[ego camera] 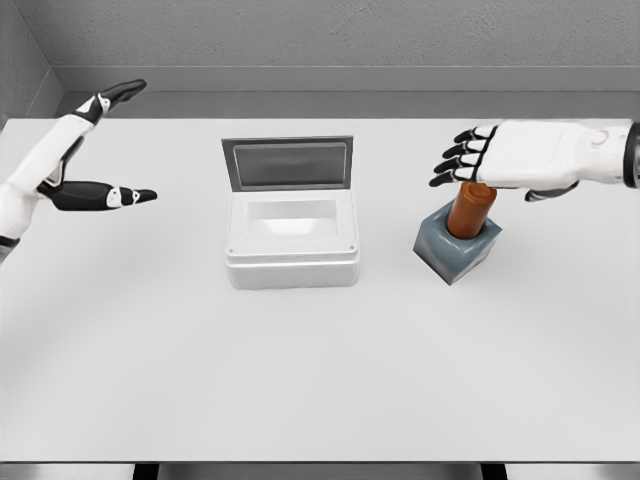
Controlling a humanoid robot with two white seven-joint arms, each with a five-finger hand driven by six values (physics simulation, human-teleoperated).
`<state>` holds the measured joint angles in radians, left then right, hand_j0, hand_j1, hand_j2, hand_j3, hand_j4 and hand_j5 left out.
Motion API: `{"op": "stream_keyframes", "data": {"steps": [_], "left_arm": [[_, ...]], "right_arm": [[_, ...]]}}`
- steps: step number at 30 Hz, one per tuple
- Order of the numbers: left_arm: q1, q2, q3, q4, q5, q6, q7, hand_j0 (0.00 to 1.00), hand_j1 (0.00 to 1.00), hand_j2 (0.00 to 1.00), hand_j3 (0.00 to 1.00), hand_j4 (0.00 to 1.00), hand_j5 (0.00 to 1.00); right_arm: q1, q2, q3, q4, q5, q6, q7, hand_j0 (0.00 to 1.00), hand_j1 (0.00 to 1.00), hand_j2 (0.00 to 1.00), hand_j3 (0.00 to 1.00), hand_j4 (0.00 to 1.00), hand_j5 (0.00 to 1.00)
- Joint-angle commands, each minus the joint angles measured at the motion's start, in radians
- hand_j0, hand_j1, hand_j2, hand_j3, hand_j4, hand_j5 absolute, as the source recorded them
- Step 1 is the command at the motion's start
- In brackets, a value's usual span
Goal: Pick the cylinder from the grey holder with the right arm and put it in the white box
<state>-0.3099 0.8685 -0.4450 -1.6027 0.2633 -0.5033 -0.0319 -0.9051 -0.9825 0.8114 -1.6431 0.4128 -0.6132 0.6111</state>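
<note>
Grey walls close off the back of the scene, and a broad white table [320, 380] fills the head view; only this one view is given. Near the table's middle sits the white box [291, 243], its grey-lined lid raised upright at the rear and its cavity bare; well to its right stands the grey holder [455, 250], turned corner-on, with the orange-brown cylinder [470, 212] upright in its socket, untouched as far as can be seen. The right hand [490, 155] hangs just above the cylinder's top, palm down, black-tipped fingers [452, 165] loosely extended toward the box and holding nothing; the thumb shows beneath the palm. The left hand [95, 160] rests at the far left edge, fingers spread, also holding nothing. The step in hand looks like the reach before the grasp; done well, the hand should descend so fingers and thumb straddle the exposed cylinder above the holder's rim, close firmly, then lift straight up to avoid dragging the holder.
</note>
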Motion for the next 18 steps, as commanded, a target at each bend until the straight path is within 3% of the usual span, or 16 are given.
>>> {"op": "stream_keyframes", "data": {"steps": [1, 5, 10, 15, 18], "left_arm": [[-0.005, -0.003, 0.0, 0.012, 0.085, 0.029, -0.089, 1.0, 1.0, 1.0, 1.0, 1.0, 1.0], [-0.038, -0.066, -0.007, 0.056, 0.194, 0.104, -0.221, 1.0, 1.0, 1.0, 1.0, 1.0, 1.0], [-0.103, -0.134, -0.027, 0.147, 0.235, 0.196, -0.312, 1.0, 1.0, 1.0, 1.0, 1.0, 1.0], [-0.152, -0.167, -0.027, 0.221, 0.35, 0.27, -0.329, 1.0, 1.0, 1.0, 1.0, 1.0, 1.0], [-0.17, -0.187, -0.027, 0.26, 0.378, 0.321, -0.329, 1.0, 1.0, 1.0, 1.0, 1.0, 1.0]], "right_arm": [[0.0, 0.022, 0.038, 0.025, 0.017, 0.002, 0.0, 1.0, 1.0, 1.0, 1.0, 1.0, 1.0], [0.0, 0.021, 0.043, 0.026, 0.029, 0.002, 0.0, 1.0, 1.0, 1.0, 1.0, 1.0, 1.0], [0.0, 0.042, 0.064, 0.052, 0.05, 0.002, 0.0, 1.0, 1.0, 1.0, 1.0, 1.0, 1.0], [0.0, 0.041, 0.075, 0.051, 0.054, 0.002, 0.0, 0.99, 0.99, 0.99, 0.99, 0.99, 0.99], [0.0, 0.041, 0.075, 0.048, 0.063, 0.002, 0.0, 0.82, 0.82, 0.82, 0.82, 0.82, 0.82]]}}
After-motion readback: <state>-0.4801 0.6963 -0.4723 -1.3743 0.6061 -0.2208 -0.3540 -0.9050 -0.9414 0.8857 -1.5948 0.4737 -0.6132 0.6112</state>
